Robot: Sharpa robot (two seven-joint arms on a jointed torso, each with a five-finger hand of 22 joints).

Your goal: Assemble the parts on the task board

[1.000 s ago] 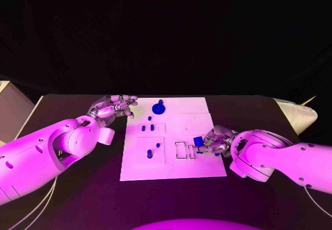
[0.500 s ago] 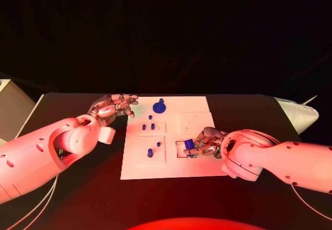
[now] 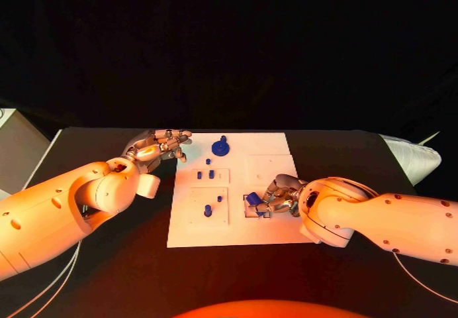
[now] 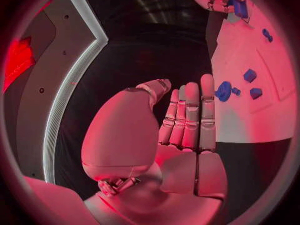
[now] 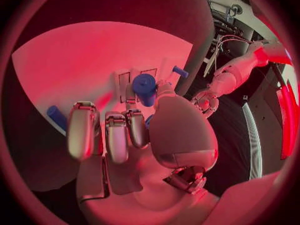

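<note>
The white task board point(image 3: 272, 149) lies in the middle of the black table. My right hand point(image 3: 278, 196) is over the board's near right part and pinches a blue cylindrical part point(image 3: 254, 199) between thumb and fingers; the right wrist view shows the same part point(image 5: 144, 87) over the rectangular slots. A round blue knob point(image 3: 220, 147) stands at the board's far edge. Small blue pegs point(image 3: 198, 175) and a blue oval piece point(image 3: 207, 211) stand in the left panels. My left hand point(image 3: 160, 144) stays by the board's far left corner, its fingers point(image 4: 190, 115) straight and holding nothing.
A white ribbed object point(image 3: 416, 156) lies at the table's far right edge. A pale box point(image 3: 19, 142) stands off the table's left side. Bare black table point(image 3: 114, 265) lies in front of the board and to both sides.
My right hand has carried the blue part leftward from the board's right edge to over the slots near its middle. The left hand has not moved.
</note>
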